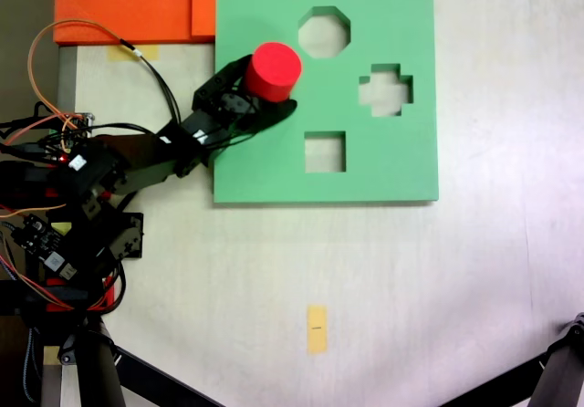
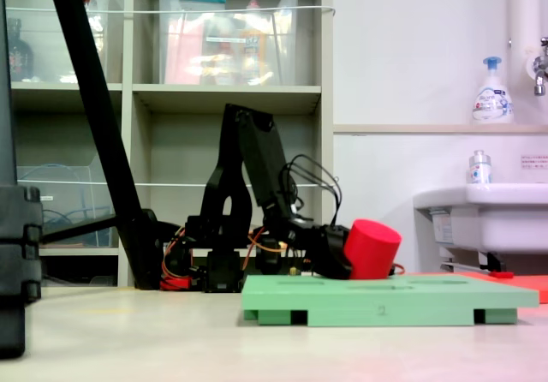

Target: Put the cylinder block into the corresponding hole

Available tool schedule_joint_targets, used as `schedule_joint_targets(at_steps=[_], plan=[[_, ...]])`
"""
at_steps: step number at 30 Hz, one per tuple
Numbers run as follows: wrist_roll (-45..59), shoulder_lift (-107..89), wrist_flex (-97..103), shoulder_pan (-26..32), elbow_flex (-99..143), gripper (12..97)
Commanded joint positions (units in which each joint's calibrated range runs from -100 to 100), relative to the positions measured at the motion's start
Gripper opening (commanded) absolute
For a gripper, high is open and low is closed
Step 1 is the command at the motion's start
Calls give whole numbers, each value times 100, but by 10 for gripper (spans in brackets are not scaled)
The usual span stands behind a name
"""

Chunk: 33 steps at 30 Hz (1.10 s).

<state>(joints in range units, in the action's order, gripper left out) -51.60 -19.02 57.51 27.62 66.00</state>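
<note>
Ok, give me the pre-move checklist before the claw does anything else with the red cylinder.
1. Grip: the claw is closed around the cylinder block - ok.
2. Block attitude: in a fixed view the cylinder block is tilted, not upright - not ok for insertion.
3. Block seated: its lower edge is at the green board top, not sunk in - not ok.
4. Target: no circular cut-out is visible; the octagonal cut-out, cross cut-out and square cut-out are open, so the round one is probably under the block - cannot tell.
5. Alignment over the hole - cannot tell.
</note>
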Motion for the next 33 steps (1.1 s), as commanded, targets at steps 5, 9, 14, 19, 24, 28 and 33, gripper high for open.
schedule_joint_targets(at_steps=[5, 9, 14, 19, 24, 28, 33], plan=[[-20, -82, -104, 15, 160, 693], [-15, -166, 349, 24, 359, 743], [-15, -766, 455, 68, 639, 743], [-15, -612, 484, 49, 320, 743], [-20, -585, 464, 59, -59, 742], [-24, -361, 416, 68, -448, 742], [-20, 156, 435, 73, -957, 735]])
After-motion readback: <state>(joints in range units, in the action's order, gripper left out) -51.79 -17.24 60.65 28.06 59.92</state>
